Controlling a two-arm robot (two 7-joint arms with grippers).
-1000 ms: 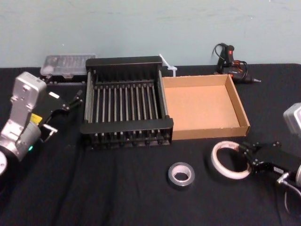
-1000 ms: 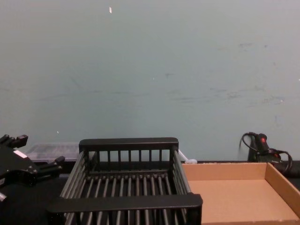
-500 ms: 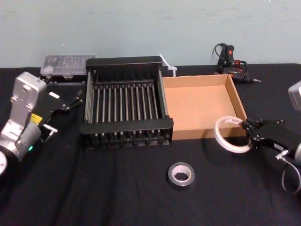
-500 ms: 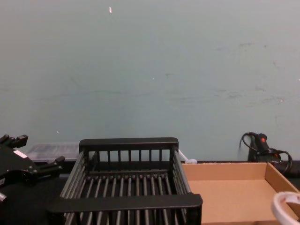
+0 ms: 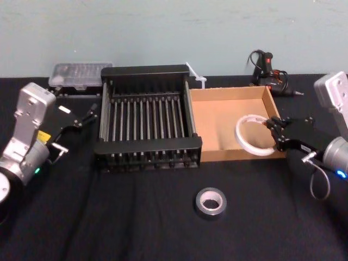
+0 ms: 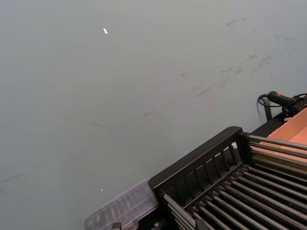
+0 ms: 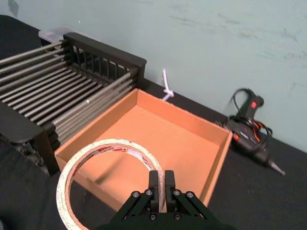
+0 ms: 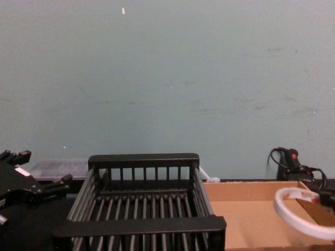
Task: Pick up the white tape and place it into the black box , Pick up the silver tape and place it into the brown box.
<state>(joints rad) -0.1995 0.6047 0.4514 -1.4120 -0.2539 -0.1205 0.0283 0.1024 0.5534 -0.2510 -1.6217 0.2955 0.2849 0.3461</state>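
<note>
My right gripper (image 5: 272,132) is shut on the rim of the white tape (image 5: 240,137) and holds the roll tilted in the air above the front right part of the brown box (image 5: 217,117). The right wrist view shows the fingers (image 7: 154,183) pinching the white tape (image 7: 65,178) over the brown box (image 7: 165,132). In the chest view the white tape (image 8: 286,209) hangs at the lower right. The silver tape (image 5: 210,202) lies flat on the black cloth in front of both boxes. The black box (image 5: 147,145) stands left of the brown box. My left gripper (image 5: 76,126) stays parked and open, left of the black box.
A clear plastic case (image 5: 79,73) lies behind the black box at the back left. A black glue gun with cables (image 5: 266,67) sits behind the brown box, and a white zip tie (image 5: 193,74) lies between the boxes at the back. Black cloth covers the table.
My right gripper has lifted the white tape off the cloth and carried it back and to the left, over the brown box. The left arm and the silver tape have not moved.
</note>
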